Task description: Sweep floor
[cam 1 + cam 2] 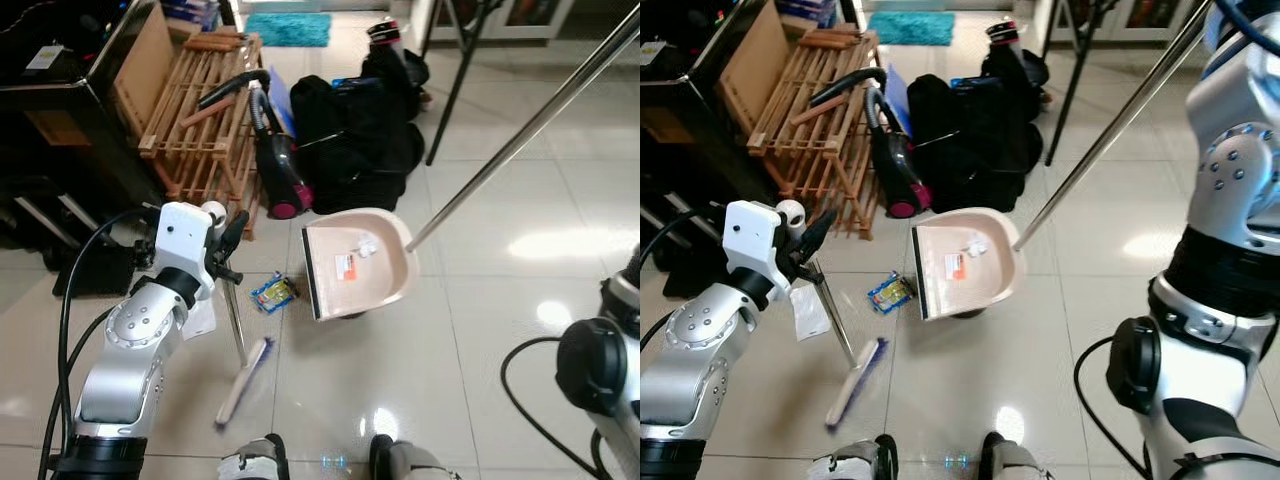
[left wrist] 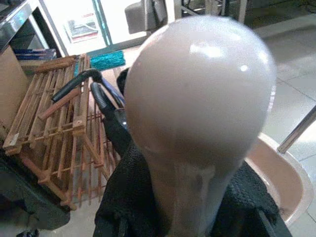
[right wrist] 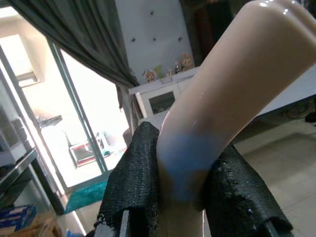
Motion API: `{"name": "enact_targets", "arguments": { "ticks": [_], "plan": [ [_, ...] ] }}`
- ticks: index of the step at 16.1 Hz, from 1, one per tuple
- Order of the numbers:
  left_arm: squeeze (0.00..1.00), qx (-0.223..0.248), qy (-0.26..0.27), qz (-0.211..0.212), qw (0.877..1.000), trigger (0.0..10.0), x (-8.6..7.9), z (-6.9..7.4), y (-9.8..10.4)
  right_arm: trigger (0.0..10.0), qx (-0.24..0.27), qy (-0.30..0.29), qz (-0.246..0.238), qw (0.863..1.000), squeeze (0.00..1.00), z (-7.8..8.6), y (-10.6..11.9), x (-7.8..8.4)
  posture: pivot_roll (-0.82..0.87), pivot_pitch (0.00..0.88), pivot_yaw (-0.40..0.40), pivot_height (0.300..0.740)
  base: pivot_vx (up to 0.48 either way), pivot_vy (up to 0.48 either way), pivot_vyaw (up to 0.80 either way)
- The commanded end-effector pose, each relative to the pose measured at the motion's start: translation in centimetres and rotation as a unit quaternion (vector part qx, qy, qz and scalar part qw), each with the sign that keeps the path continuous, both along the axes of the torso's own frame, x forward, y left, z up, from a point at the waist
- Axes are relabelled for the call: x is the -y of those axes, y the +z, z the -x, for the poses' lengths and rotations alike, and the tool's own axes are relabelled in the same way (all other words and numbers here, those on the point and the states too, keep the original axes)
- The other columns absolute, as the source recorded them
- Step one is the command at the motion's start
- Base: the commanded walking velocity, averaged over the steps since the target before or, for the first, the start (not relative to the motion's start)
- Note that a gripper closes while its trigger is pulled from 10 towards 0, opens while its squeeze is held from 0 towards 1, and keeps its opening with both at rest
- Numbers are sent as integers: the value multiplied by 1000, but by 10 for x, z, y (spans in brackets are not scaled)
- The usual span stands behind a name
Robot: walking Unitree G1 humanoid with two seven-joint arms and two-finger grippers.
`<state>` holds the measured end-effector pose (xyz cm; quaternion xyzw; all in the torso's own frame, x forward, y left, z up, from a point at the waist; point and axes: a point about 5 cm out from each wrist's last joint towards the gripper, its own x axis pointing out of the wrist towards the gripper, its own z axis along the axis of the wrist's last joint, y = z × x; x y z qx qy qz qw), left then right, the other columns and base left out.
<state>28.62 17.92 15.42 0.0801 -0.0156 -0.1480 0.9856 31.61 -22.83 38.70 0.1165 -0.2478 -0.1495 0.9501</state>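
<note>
My left gripper (image 1: pixel 228 235) is shut on the thin metal handle of a small broom (image 1: pixel 244 378), whose brush head rests tilted on the tiles near my feet. The handle's beige knob (image 2: pixel 197 94) stands between the black fingers (image 2: pixel 123 197) in the left wrist view. My right gripper (image 3: pixel 180 187) is shut on the beige grip of the dustpan's long metal pole (image 1: pixel 520 135). The beige dustpan (image 1: pixel 385 275) sits on the floor, open towards the broom, with white scraps (image 1: pixel 366 244) inside. A blue and yellow wrapper (image 1: pixel 272 293) lies between broom and pan. White paper (image 1: pixel 810 312) lies beside it.
A wooden rack (image 1: pixel 205 110) leans at the left, with a magenta and black vacuum cleaner (image 1: pixel 272 160) and black bags (image 1: pixel 355 130) behind the dustpan. Black stand legs (image 1: pixel 455 90) rise at the back. A teal mat (image 1: pixel 290 28) lies far back. Glossy tiles (image 1: pixel 500 260) extend right.
</note>
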Motion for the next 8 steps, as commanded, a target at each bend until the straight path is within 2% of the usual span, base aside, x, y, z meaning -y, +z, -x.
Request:
{"name": "enact_targets", "arguments": {
  "ticks": [1,3,8],
  "plan": [
    [0,22,-5,-1,1000,10000,0,-1,8,10000,33,-11,-9,999,0,10,7,4,-48,102,40,740,480,0,0],
    [0,21,-4,-1,1000,10000,-1,-1,8,10000,33,-8,-14,999,0,8,5,2,-45,97,42,740,480,0,-219],
    [0,23,-2,0,1000,10000,-2,-1,8,10000,37,-3,-3,999,0,7,6,-3,-41,86,38,740,480,0,0]
  ]
}}
